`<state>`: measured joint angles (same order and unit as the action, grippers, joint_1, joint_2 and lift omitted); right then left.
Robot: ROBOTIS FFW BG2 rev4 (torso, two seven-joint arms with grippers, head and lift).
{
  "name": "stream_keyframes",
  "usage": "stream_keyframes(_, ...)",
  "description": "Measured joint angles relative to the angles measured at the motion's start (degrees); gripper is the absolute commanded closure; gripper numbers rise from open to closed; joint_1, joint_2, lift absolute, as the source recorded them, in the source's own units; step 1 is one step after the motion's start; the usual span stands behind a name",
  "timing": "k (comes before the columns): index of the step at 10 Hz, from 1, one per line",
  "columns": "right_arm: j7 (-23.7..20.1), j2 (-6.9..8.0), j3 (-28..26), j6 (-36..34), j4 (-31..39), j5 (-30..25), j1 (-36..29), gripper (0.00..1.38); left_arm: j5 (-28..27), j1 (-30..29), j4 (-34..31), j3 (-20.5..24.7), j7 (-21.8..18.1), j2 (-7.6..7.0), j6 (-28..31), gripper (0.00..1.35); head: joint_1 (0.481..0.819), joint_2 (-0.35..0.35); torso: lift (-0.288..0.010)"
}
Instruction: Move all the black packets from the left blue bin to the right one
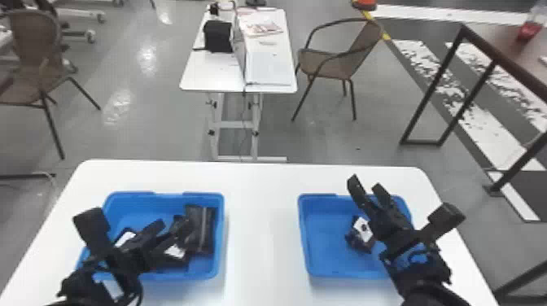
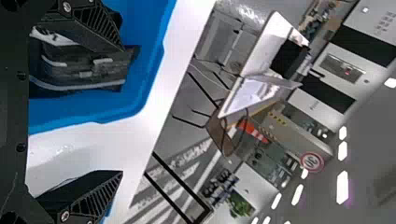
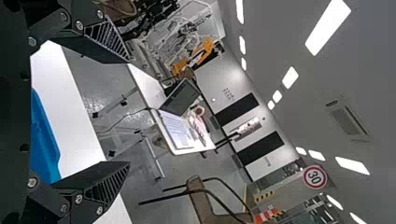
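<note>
When you checked the head view, your left gripper (image 1: 171,228) was above the left bin (image 1: 222,240), over the black packets. Its fingers stood wide apart with nothing gripped between them. The big black packet (image 1: 202,230) lay just to the right of the fingertips, by that bin's right wall. A packet with a white label (image 1: 175,251) sat on the near side of the fingers, partly covered by them, and you had another white patch (image 1: 125,238) over to the left, mostly tucked behind the hand — couldn't tell you how many packets were under there.

From your left wrist view, one finger cut across part of a zipped packet (image 2: 84,70), which ran partly into the space between the fingers. Whether finger and packet touched, I couldn't tell.

Your right gripper (image 1: 366,185) was angled forward over the right bin (image 1: 303,232), tips out by its far rim. It was spread wide too, and empty — your right wrist view had just the background between the fingers. You had a dark packet with a white label (image 1: 355,243) inside that bin, right of its middle, beside the hand's left side and closer to you than the fingertips, with the hand hiding some of it.
</note>
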<state>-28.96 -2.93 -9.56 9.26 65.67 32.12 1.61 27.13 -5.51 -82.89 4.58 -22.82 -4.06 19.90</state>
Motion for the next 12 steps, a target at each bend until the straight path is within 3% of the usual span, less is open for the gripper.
stream_keyframes(1, -0.18, 0.17, 0.11, -0.01, 2.89, 1.34, -1.53, 0.25, -1.99, 0.41, -1.7, 0.08, 3.4, -0.31, 4.97, 0.1, 0.695, -0.09, 0.0)
stream_keyframes(2, -0.7, 0.45, 0.2, -0.02, 4.71, 2.52, -2.64, 0.25, -3.77, 1.65, -2.31, 0.28, 4.33, -0.63, 9.35, 0.1, 0.695, -0.085, 0.0)
stream_keyframes(5, -1.76, 1.7, 0.28, -0.03, 6.6, 4.33, -4.42, 0.25, -15.58, 8.54, -2.06, -1.22, 4.53, -1.69, 22.43, 0.13, 0.695, -0.063, 0.0)
stream_keyframes(8, -2.38, 2.25, 0.46, -0.04, 6.56, 4.83, -4.68, 0.25, -22.02, 18.17, 8.83, -6.65, -1.26, -3.02, 27.4, 0.15, 0.695, -0.071, 0.0)
stream_keyframes(10, -2.46, 2.31, 0.51, -0.04, 6.46, 5.01, -4.74, 0.25, -26.42, 23.55, 16.85, -9.44, -7.35, -2.79, 28.73, 0.18, 0.695, -0.085, 0.0)
stream_keyframes(11, -2.51, 2.32, 0.51, -0.04, 6.35, 5.16, -4.78, 0.25, -29.84, 25.24, 19.27, -9.88, -9.82, -2.03, 29.33, 0.34, 0.695, -0.088, 0.0)
stream_keyframes(12, -2.52, 2.36, 0.51, -0.04, 6.25, 5.37, -4.87, 0.25, -33.91, 26.1, 20.29, -9.82, -10.94, -1.07, 29.69, 0.66, 0.695, -0.09, 0.0)
